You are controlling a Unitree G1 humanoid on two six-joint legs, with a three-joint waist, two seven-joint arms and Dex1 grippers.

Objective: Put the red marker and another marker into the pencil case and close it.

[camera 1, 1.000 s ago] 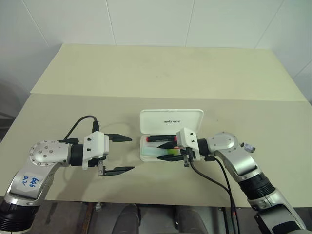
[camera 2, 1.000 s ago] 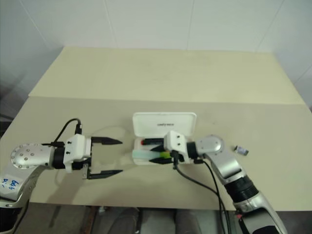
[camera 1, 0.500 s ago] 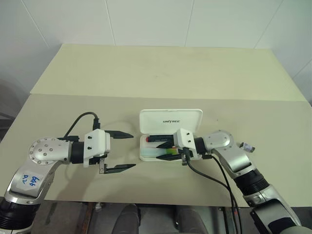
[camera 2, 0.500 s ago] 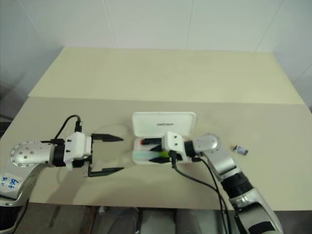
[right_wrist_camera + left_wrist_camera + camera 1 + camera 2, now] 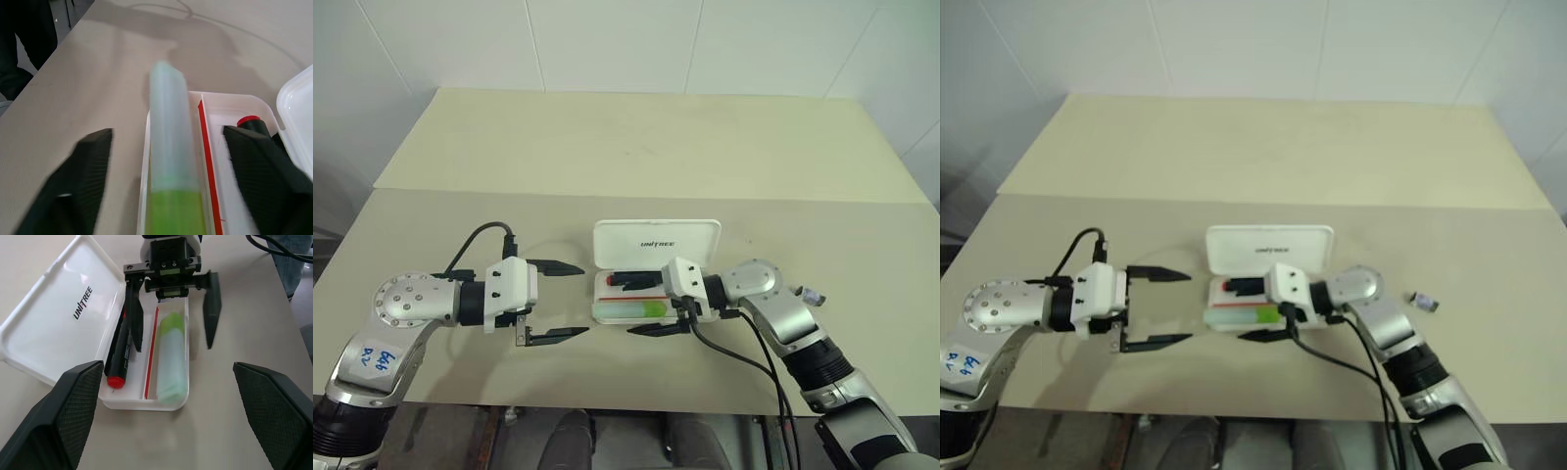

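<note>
The pencil case (image 5: 656,269) lies open near the middle of the table (image 5: 636,147), its lid laid back on the far side, and the inside of the lid carries the dark lettering "UNITREE"; a small label with blue handwritten characters is stuck on the left forearm, but they are too small to read with confidence. The right gripper (image 5: 644,305) reaches in from the right with its two black fingers spread wide apart, one over the far compartment beside the red marker (image 5: 119,355) and the other just outside the near wall of the tray, so the jaws straddle the highlighter (image 5: 628,310) without visibly clamping it or holding anything. The left gripper (image 5: 561,299) hangs just left of the case, also wide open and empty, its fingers pointing right toward the tray and touching nothing. Both markers lie in the tray with their long axes running left to right, parallel to the case's long side and separated by a red divider strip (image 5: 150,352). The red marker sits in the far compartment with its red end toward the left. The highlighter fills the near compartment, lime-green cap toward the right and pale mint end toward the left, reaching the tray's left wall.
</note>
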